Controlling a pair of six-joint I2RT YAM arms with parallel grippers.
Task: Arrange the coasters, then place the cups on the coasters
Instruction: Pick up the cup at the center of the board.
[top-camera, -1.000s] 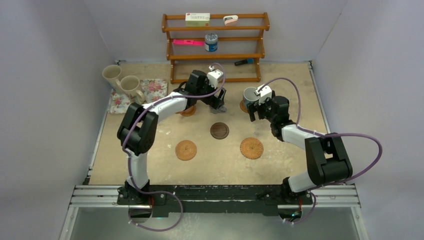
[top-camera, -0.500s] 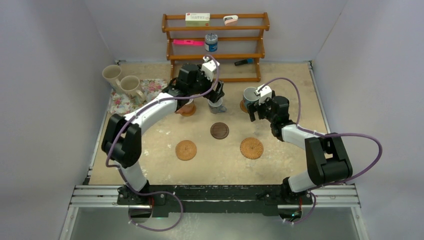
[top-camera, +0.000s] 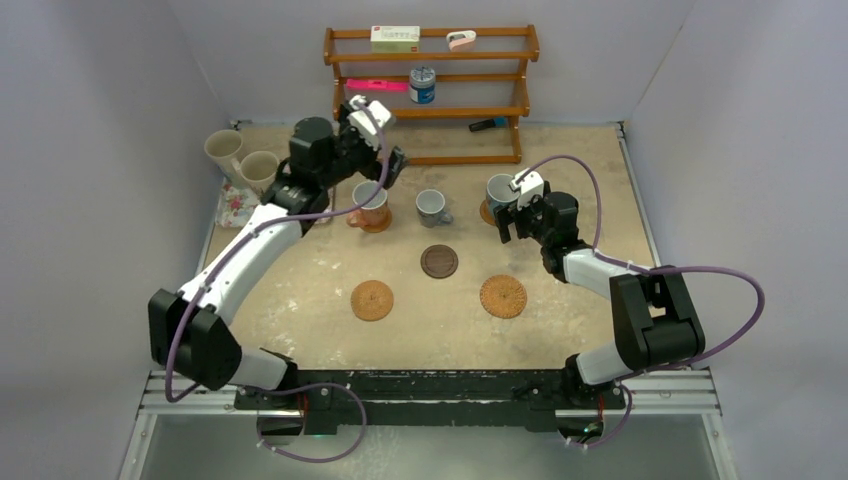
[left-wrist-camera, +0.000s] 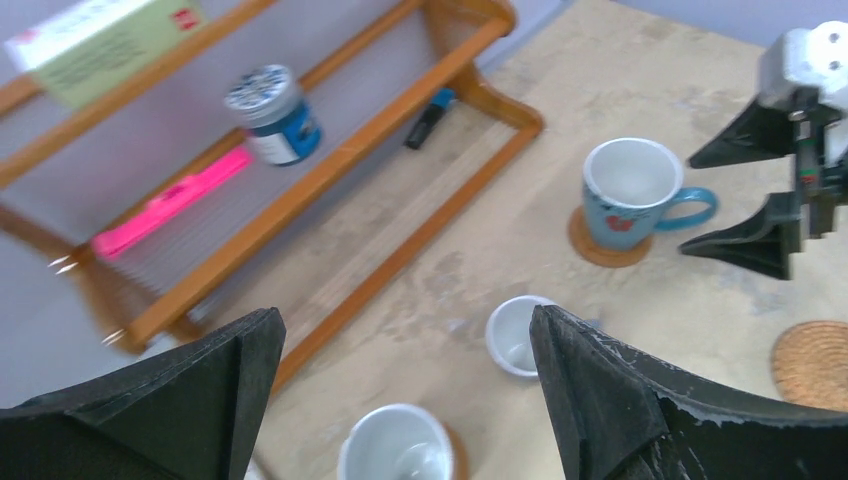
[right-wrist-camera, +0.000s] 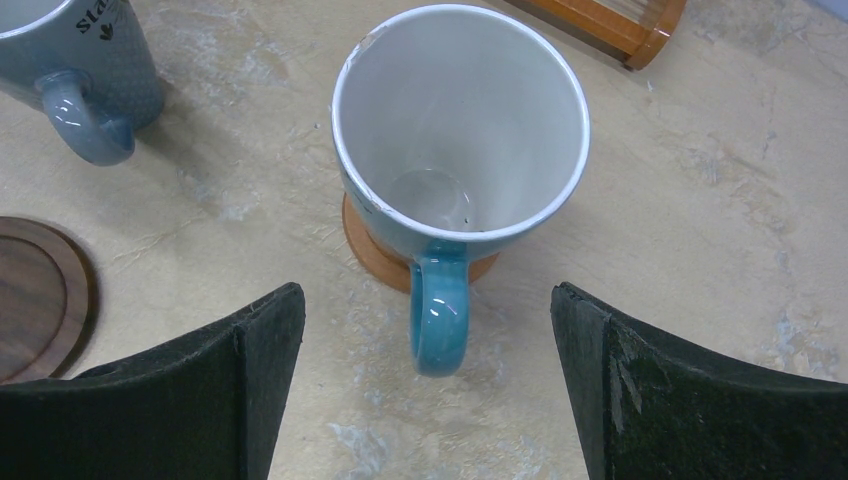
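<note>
Straight ahead at the back of my table (top-camera: 560, 330) stands the wooden rack (top-camera: 440, 113), tight against the far wall. On its top shelf I've got a white-and-green box (top-camera: 395, 38) lying flat, and to its right a small pink-and-white item (top-camera: 461, 40), too small to tell what it is. One shelf down, a bright pink flat piece (top-camera: 377, 85) lies along the slats, and just beside it the blue-and-silver tin (top-camera: 422, 86) stands upright. Down at the rack's lower right end lies a black-and-blue marker (top-camera: 488, 125). Over at the far left, the floral tray (top-camera: 232, 208) sits flat on the tabletop.
</note>
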